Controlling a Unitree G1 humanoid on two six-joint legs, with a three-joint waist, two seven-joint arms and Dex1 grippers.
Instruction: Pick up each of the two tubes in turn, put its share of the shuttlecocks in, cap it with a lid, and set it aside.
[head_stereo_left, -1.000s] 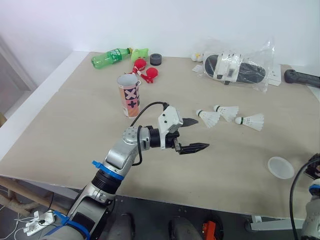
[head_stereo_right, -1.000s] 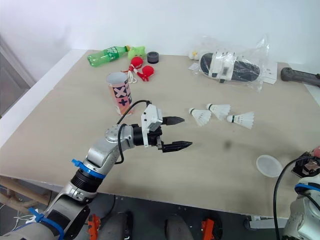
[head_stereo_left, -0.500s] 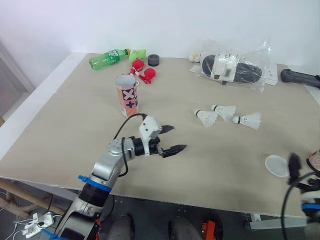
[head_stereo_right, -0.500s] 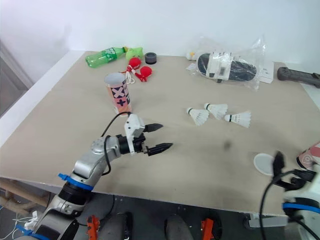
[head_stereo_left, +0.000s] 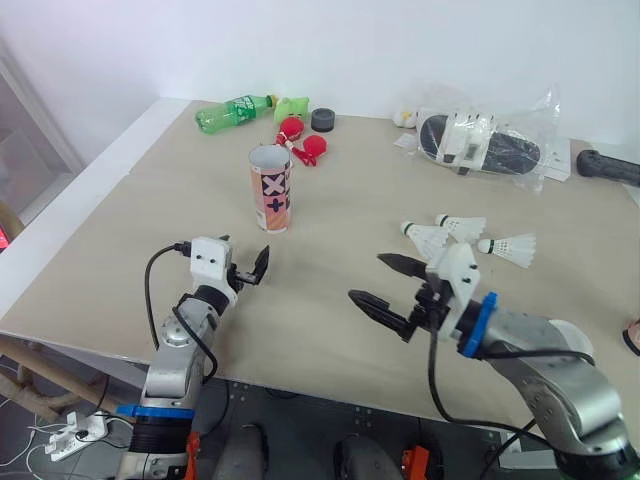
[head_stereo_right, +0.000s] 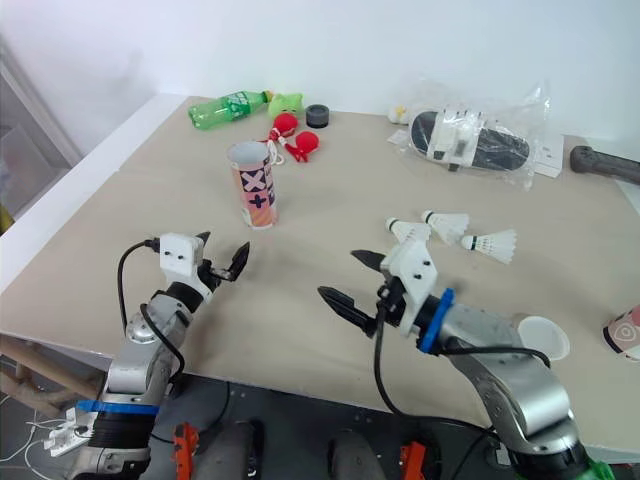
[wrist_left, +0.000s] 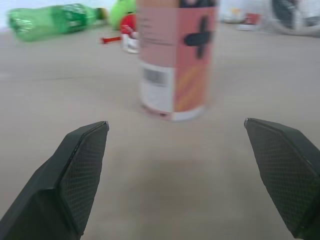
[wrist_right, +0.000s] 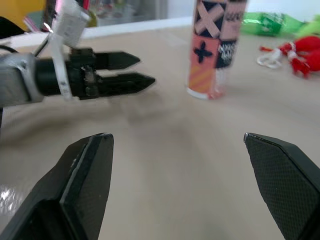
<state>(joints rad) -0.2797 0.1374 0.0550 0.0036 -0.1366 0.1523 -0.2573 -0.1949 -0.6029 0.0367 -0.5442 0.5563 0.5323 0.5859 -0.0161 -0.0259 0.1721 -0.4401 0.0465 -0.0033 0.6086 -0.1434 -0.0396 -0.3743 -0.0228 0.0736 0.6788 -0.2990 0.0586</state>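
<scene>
Knocking the tube (head_stereo_left: 271, 188) over is the likeliest slip. It stands upright and open-topped on the table (head_stereo_left: 140, 210), left of centre, tall on a narrow base, so a finger that meets it off-centre or high up would probably tip it and let it roll. A second risk is a clash, because both grippers point into the same bare patch near the tube. The right forearm also lies just near of the three shuttlecocks (head_stereo_left: 460, 232) and could sweep them if it swings far.

The left gripper (head_stereo_left: 244, 250) sits low over the near left of the table, aimed far at the tube and well short of it, with its fingers spread wide and empty. The right gripper (head_stereo_left: 364, 276) reaches leftward across the near centre with its fingers (head_stereo_left: 400, 266) also spread and holding nothing. The lid (head_stereo_right: 545, 338) lies near right.
</scene>
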